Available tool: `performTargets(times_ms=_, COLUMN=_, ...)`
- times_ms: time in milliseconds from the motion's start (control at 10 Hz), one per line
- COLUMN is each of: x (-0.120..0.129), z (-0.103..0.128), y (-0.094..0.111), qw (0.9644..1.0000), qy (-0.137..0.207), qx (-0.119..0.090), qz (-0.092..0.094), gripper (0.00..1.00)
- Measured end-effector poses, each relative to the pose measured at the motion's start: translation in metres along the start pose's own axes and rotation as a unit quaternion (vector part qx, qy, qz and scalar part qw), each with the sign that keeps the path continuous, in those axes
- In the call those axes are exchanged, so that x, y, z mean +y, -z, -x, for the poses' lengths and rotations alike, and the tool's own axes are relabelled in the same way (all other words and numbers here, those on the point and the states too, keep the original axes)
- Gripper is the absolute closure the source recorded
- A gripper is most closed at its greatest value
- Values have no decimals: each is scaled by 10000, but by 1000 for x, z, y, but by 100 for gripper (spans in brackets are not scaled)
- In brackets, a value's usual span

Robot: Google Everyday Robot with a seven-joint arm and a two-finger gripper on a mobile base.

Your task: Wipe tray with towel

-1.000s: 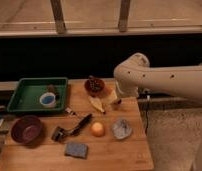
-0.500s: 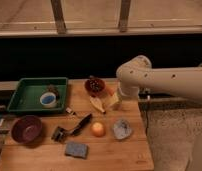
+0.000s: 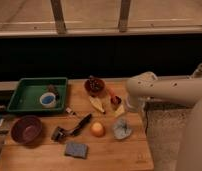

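The green tray (image 3: 25,93) sits at the table's back left, with a white and blue cup (image 3: 47,100) and a small dark item inside it. The pale grey-blue towel (image 3: 122,128) lies crumpled on the wood at the front right, beside an orange ball (image 3: 97,129). My white arm reaches in from the right. Its gripper (image 3: 129,105) hangs over the table's right edge, just above and behind the towel. It is open and holds nothing; much of it is hidden under the arm.
A maroon bowl (image 3: 27,129) stands at the front left and a blue-grey sponge (image 3: 76,149) near the front edge. A dark brush (image 3: 77,125), a yellow banana (image 3: 97,104) and a small dark red bowl (image 3: 95,86) fill the middle. A dark wall runs behind the table.
The arm has shifted a little to the right and lower, towards the towel. No object on the table has moved.
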Motion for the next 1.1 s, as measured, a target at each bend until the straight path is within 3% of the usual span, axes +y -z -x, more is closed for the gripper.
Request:
performTargets(times_ms=300, x=3, z=1, y=3, qw=10000, qy=48, qx=-5, qz=6, gripper=20)
performTargets(times_ms=500, x=13, z=3, y=-10, qw=9997, qy=88, qx=214, qz=118, gripper=20)
performTargets(times_ms=800, x=10, z=-10, y=-64, qw=9971, qy=-26, qx=734, qz=201, gripper=20)
performTargets(times_ms=1100, x=1, z=-25, y=-111, qw=9923, qy=-239, qx=1188, qz=273, gripper=21)
